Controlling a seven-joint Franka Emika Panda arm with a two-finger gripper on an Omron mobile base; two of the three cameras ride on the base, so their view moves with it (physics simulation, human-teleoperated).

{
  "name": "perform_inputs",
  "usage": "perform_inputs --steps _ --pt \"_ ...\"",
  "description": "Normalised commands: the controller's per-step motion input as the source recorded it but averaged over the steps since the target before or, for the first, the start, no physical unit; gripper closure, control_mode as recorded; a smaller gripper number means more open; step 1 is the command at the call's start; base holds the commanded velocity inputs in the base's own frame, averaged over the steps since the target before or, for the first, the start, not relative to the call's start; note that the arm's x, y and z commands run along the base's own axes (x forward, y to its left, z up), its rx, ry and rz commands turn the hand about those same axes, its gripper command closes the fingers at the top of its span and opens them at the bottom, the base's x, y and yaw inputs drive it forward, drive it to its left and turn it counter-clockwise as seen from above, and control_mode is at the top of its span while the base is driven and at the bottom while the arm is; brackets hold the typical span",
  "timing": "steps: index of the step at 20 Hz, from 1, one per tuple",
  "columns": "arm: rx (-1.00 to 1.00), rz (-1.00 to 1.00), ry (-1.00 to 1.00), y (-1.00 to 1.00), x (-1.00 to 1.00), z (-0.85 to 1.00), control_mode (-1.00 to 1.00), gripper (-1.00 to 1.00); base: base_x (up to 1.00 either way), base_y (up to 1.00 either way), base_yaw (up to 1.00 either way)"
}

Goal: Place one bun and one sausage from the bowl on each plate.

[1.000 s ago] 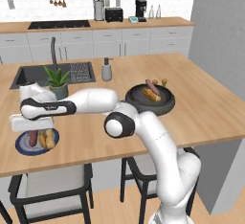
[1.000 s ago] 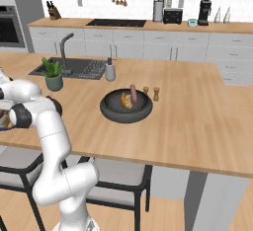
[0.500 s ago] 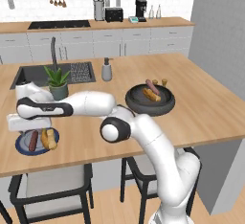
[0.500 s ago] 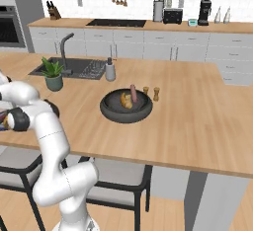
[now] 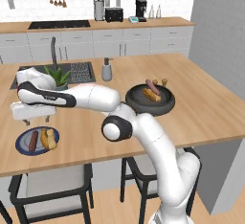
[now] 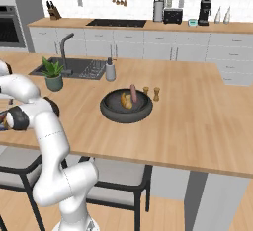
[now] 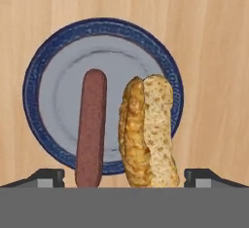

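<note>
So the blue-rimmed plate [image 7: 102,95] at the near left of the tabletop [image 5: 206,108] has its pair: one sausage [image 7: 91,124] and one bun [image 7: 146,129] lying side by side on it, apart from each other. The end effector [image 7: 124,177] hangs right above that plate with its fingers spread wide and nothing between them, the tips sitting outside both the sausage and the bun.

The dark bowl [image 5: 150,99] is well off to the right, mid-tabletop, with another sausage [image 6: 132,92] leaning on its wall and a bun [image 6: 126,100] beside it. So I'd say one plate is done and the bowl pair is up next.

What could go wrong, as I see it:
- if the hand drops instead of lifting clear, the fingers could knock the bun, which overhangs the rim a bit, off the plate
- the swing over to the bowl is long, and the plant [image 5: 56,77] and soap bottle [image 5: 106,70] stand near that path
- the propped sausage might roll when pinched

I can't make out a second plate anywhere, so where that pair goes is unclear.
</note>
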Motion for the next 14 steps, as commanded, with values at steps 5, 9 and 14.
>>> perform_inputs --steps 5,9,14 --pt "0.0 0.04 -0.06 -1.0 -0.1 0.06 -1.0 -1.0 0.0 0.0 0.0" --pt "0.0 0.03 -0.04 -1.0 -0.24 0.07 -1.0 -1.0 0.0 0.0 0.0" --pt "0.0 0.01 -0.01 -1.0 -0.35 0.16 -1.0 -1.0 0.0 0.0 0.0"
